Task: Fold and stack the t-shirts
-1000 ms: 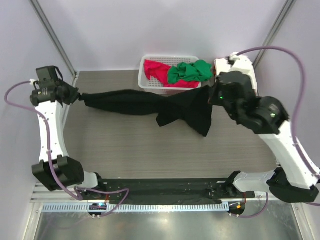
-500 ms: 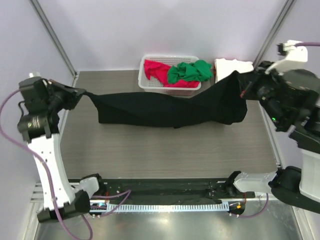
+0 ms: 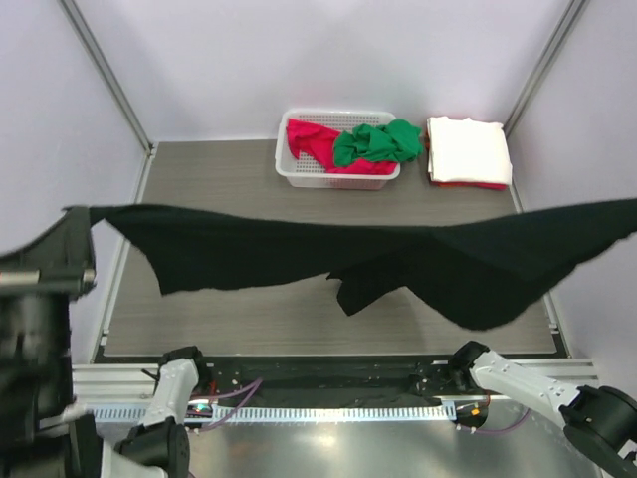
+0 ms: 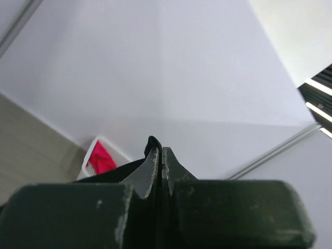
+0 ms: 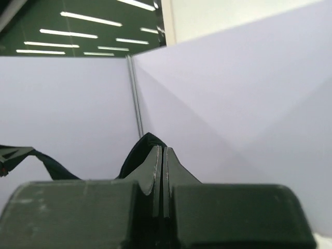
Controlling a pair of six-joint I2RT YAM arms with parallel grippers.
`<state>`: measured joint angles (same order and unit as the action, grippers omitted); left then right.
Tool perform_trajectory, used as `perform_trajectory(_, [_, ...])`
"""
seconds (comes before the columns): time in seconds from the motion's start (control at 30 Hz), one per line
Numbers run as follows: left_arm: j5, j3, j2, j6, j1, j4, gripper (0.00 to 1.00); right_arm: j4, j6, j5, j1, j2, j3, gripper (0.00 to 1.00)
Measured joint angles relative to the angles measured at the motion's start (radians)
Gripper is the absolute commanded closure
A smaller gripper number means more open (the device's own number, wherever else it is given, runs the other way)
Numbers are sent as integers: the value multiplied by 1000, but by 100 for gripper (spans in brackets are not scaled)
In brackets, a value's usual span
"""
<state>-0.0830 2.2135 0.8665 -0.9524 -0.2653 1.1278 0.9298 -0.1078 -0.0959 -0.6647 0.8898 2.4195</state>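
Black t-shirt (image 3: 299,254) had lifted higher, spread wide above table (image 3: 229,174); left gripper (image 4: 160,155) and right gripper (image 5: 160,153) both clamped on it.

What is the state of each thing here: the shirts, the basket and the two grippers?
black t-shirt: held in the air, stretched wide between both grippers, unfolded.
left gripper: shut on one end of the black cloth.
right gripper: shut on the other end.
red t-shirt: crumpled in the basket.
green t-shirt: crumpled, lying on the red one.
white t-shirt: folded, beside the basket.
basket: upright.
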Motion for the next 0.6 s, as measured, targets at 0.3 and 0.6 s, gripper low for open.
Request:
perform_trajectory(0.3, [145,111,-32,22,71,-72,100,-101,65,-33,109,39,70,99])
perform_trajectory(0.6, [204,-393,252,39,74,-119,100,-230,128,-425,170,502,-183,99])
